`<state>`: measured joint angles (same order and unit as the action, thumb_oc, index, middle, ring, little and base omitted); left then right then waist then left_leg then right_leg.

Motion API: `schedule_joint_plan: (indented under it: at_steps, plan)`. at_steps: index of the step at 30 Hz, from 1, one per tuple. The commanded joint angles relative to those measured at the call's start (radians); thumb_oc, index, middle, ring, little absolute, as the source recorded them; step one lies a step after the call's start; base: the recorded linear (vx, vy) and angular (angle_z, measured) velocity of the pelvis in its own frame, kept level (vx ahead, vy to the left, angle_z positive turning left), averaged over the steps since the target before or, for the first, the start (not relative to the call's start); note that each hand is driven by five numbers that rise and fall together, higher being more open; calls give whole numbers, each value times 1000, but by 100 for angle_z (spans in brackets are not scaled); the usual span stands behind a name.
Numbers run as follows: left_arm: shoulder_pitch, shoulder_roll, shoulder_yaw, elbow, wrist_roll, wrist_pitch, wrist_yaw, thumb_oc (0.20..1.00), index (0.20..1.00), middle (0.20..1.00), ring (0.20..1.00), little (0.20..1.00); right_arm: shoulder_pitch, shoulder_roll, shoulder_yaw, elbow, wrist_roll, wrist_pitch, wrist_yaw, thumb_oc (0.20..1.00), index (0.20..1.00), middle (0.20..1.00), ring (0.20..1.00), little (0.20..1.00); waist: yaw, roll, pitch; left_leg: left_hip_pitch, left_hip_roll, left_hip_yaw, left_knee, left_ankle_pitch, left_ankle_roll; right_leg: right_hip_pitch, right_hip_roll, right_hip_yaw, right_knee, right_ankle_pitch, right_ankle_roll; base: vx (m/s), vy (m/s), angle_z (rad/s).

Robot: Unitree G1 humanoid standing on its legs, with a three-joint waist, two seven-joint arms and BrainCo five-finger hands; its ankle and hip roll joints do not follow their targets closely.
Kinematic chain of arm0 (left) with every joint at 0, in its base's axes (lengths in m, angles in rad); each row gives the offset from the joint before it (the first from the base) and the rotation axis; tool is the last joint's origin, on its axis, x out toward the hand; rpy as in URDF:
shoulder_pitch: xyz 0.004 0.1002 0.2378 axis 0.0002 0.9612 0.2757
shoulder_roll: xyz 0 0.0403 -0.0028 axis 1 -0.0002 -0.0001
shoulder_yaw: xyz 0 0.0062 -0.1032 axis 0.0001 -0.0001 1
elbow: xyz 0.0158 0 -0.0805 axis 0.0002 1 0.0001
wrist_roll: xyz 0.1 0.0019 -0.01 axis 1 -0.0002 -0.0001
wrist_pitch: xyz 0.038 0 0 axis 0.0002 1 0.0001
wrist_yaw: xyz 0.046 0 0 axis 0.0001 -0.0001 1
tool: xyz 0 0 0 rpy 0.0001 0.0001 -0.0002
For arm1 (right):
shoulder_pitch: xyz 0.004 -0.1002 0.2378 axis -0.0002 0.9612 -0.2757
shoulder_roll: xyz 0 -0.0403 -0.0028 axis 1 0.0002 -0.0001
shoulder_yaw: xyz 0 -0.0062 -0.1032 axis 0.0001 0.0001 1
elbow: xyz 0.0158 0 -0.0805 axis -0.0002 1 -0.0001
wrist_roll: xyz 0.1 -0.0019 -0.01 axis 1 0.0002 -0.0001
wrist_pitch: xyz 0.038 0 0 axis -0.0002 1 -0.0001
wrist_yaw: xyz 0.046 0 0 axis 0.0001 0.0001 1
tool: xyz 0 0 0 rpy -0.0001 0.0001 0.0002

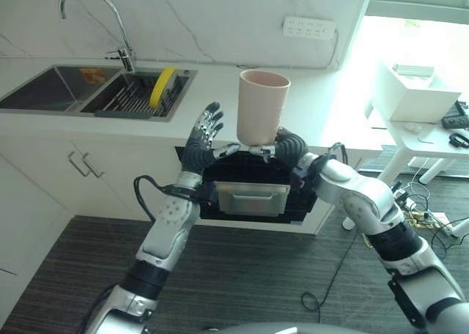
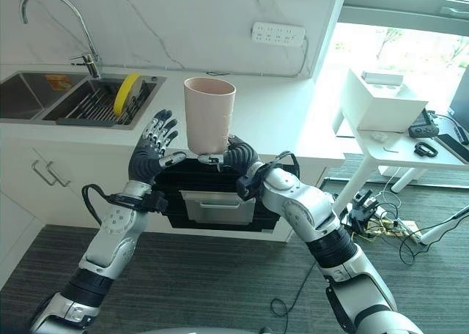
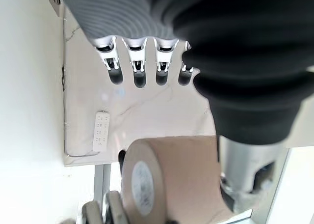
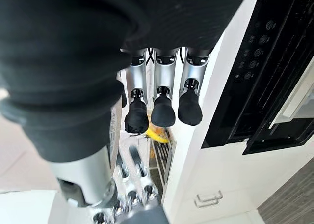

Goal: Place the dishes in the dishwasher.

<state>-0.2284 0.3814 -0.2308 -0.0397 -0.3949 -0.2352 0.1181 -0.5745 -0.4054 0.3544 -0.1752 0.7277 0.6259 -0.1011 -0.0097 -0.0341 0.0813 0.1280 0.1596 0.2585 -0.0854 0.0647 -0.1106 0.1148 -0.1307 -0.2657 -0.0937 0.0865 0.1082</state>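
R hand (image 1: 282, 145) – grips pink cup (image 1: 261, 105) base | L hand (image 1: 203, 135) – fingers open, beside cup

Matt pink plastic cup (image 1: 262, 105), brushed steel sink (image 1: 51, 88), glossy marble-look wall (image 1: 220, 12) — smooth white counter (image 1: 212, 85)

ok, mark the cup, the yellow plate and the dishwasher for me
cup (image 1: 261, 107), left eye view, middle of its side wall
yellow plate (image 1: 161, 87), left eye view, its raised rim
dishwasher (image 2: 220, 202), right eye view, its front panel
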Motion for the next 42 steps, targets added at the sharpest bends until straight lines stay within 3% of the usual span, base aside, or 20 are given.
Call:
schedule_joint_plan:
  at_steps: [1,10,17,21,25,26,32,36,38,40,42]
  plan:
    - [-71,56,-5,-70,-27,-25,-10,1000,1000,1000,1000,1000,-99,-9,-73,-45,-19,-51,-8,200,200,200,200,200,24,-11,-39,40,86,-10,-2,-15,-29,31,-90,-15,6,7,57,0,0,0]
    - [-22,86,55,-66,-19,-9,-39,1000,1000,1000,1000,1000,-36,-92,-159,-53,-80,-89,12,200,200,200,200,200,18,-10,-33,40,85,-12,-2,-16,-28,29,-88,-10,6,6,58,0,0,0]
    - [48,142,77,-32,94,11,-109,1000,1000,1000,1000,1000,85,-172,-255,-95,-154,-162,63,200,200,200,200,200,0,1,-27,41,85,-1,-2,-16,-27,23,-86,4,6,6,60,1,4,-2]
    - [82,177,76,-9,138,21,-120,1000,1000,1000,1000,1000,151,-218,-293,-125,-160,-172,101,200,200,200,200,200,-14,7,-23,41,85,7,-2,-14,-27,17,-86,14,6,7,63,0,0,0]
    - [95,174,89,-7,115,15,-121,1000,1000,1000,1000,1000,199,-217,-301,-124,-173,-199,122,200,200,200,200,200,-17,9,-20,41,87,11,-2,-11,-29,15,-87,13,6,8,65,-15,2,-5]
    - [98,170,77,29,163,69,-118,1000,1000,1000,1000,1000,212,-217,-307,-117,-174,-200,133,200,200,200,200,200,-22,12,-18,41,87,12,-2,-10,-30,15,-87,12,6,9,65,-29,10,-4]
    - [87,228,12,96,360,105,-143,1000,1000,1000,1000,1000,254,-237,-335,-151,-185,-234,159,200,200,200,200,200,-38,22,-13,40,84,23,-2,-10,-28,11,-86,11,6,7,69,-14,19,-2]
    - [86,243,8,108,384,114,-147,1000,1000,1000,1000,1000,270,-245,-351,-156,-178,-250,172,200,200,200,200,200,-42,23,-1,54,74,20,-2,-4,-21,26,-70,36,9,3,59,39,14,-5]
    - [80,249,6,111,396,118,-153,1000,1000,1000,1000,1000,272,-259,-361,-158,-171,-264,174,200,200,200,200,200,-42,23,29,47,66,-3,35,-3,-16,6,-60,71,90,-32,50,11,-2,-4]
    - [53,265,-14,117,422,115,-145,1000,1000,1000,1000,1000,253,-277,-362,-160,-153,-297,160,200,200,200,200,200,-48,23,84,-19,80,-30,160,-36,-22,-58,-58,93,227,-88,38,-100,-35,-6]
    - [20,278,-29,132,444,118,-133,1000,1000,1000,1000,1000,227,-279,-357,-152,-146,-315,153,200,200,200,200,200,-54,21,108,-70,93,-40,241,-67,-25,-99,-65,104,286,-116,32,-130,-54,-1]
